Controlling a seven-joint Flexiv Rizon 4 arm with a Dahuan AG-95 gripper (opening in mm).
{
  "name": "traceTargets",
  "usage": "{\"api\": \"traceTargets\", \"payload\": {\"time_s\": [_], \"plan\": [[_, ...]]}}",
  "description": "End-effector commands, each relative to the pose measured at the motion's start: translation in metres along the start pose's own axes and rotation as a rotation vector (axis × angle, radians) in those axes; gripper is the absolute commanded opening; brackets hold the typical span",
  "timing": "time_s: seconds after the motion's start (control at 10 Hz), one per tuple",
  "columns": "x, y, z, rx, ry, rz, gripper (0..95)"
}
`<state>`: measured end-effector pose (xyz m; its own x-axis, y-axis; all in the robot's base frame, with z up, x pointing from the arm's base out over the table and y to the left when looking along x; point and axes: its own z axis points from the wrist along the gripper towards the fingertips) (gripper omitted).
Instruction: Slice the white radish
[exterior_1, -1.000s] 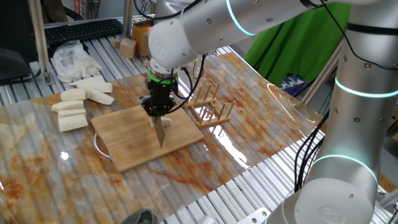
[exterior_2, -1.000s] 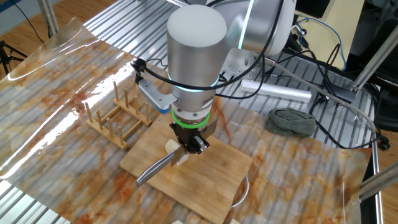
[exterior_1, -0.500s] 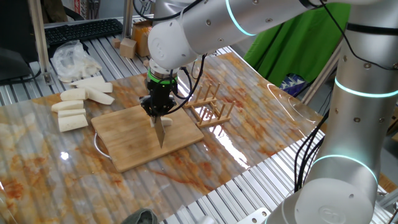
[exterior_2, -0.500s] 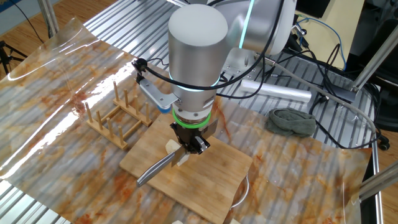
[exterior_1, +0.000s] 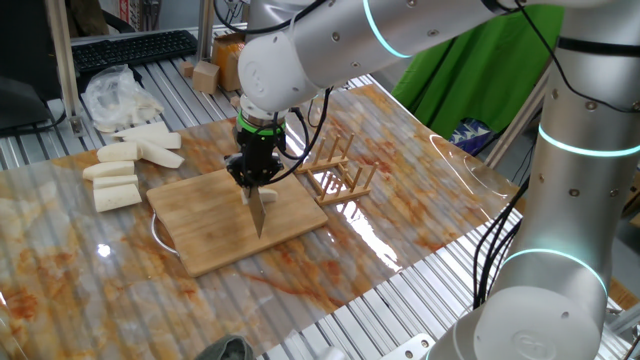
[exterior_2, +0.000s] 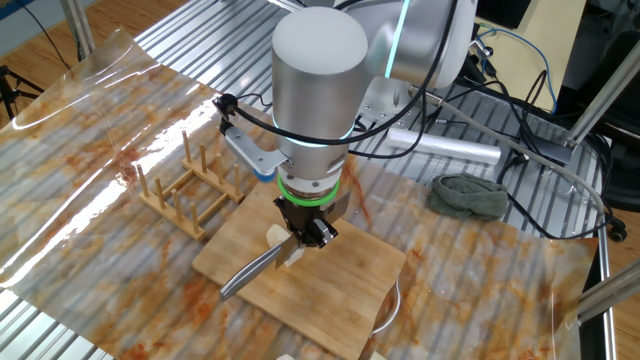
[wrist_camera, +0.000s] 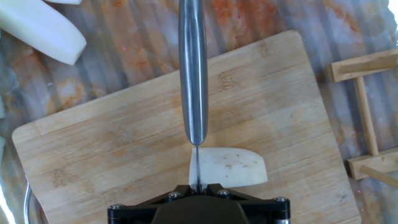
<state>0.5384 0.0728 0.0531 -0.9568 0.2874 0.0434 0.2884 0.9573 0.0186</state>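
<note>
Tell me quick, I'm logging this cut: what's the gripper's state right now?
Gripper: closed, holding the knife by its blade, blade down on the white radish on the cutting board.

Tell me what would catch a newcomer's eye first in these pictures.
The end effector, shut on a knife, points down at the middle of the bamboo cutting board. The blade meets one end of the white radish lying there. Beside the board stands a wooden rack.
</note>
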Motion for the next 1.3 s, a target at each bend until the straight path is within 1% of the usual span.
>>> {"api": "traceTargets", "payload": {"time_s": [0.1, 0.5, 0.7, 1.1, 1.2, 1.3], "plan": [[0.000, -0.001, -0.002, 0.000, 0.000, 0.000, 0.0], [0.002, -0.005, -0.012, -0.002, -0.004, 0.000, 0.0], [-0.001, -0.005, -0.014, -0.006, -0.016, -0.023, 0.0], [-0.005, -0.004, -0.016, -0.011, -0.012, -0.025, 0.0], [-0.006, -0.003, -0.010, -0.016, -0.011, -0.022, 0.0], [-0.007, 0.002, 0.008, -0.017, -0.019, -0.020, 0.0]]}}
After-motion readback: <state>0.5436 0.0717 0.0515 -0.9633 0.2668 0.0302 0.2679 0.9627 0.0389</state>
